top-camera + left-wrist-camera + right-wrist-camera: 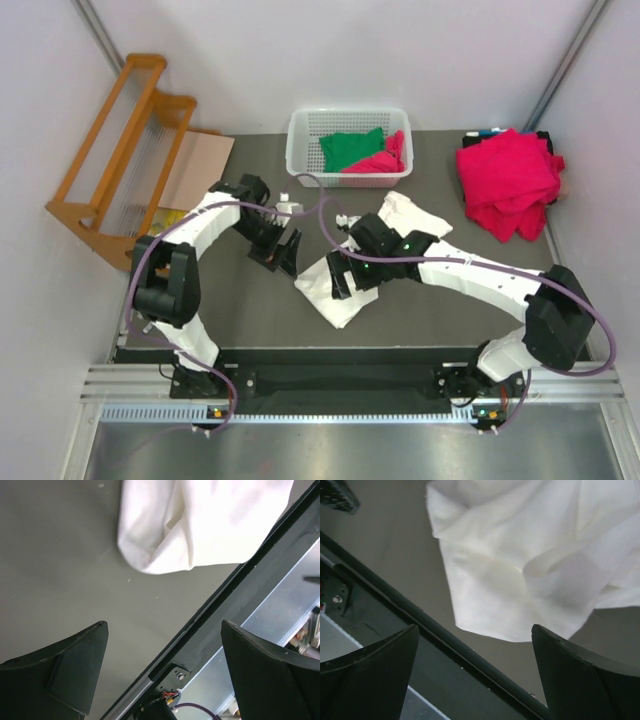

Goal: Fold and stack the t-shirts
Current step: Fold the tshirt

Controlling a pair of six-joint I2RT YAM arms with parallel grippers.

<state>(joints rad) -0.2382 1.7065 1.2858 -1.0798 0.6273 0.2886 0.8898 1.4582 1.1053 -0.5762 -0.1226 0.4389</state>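
White t-shirt (335, 308) lies crumpled mid-frame on the dark tabletop (240, 310), long axis running lower left to upper right. The right pincer (343, 282), spread wide and empty, hovers over its lower-left end; the left pincer (284, 256), also wide, sits just left.

white t-shirt (335, 302) partly hidden under the right arm (470, 276)

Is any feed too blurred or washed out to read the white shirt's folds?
Top external: even light, sharp, but the white t-shirt looks flat white. Left wrist: slightly soft, fingers dark. Right wrist: folds show as gentle shadows, fingers dark, soft-edged.
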